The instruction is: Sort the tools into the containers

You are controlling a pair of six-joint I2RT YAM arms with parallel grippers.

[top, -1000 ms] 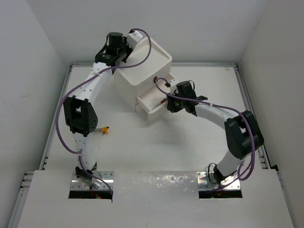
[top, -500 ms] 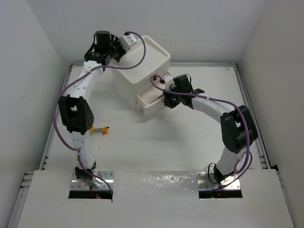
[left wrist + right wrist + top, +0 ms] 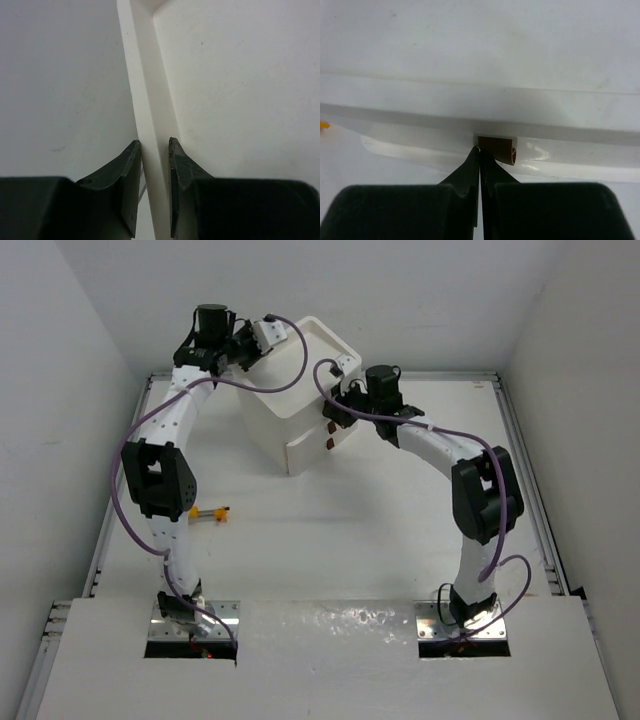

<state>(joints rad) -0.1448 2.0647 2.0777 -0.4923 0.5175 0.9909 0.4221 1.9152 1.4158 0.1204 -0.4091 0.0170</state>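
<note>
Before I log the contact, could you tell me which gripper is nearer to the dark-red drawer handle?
Right. The right gripper, shut, has its tips at the handle; the left gripper clamps the top rim of the drawer unit, away from it.

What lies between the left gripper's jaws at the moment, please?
The raised top rim of the white drawer unit; in the left wrist view, the left gripper has one jaw against each side of it.

Drawer (image 3: 308, 447) now shut in unit (image 3: 283, 405) — R end effector (image 3: 479, 151) pushed it in.
</note>
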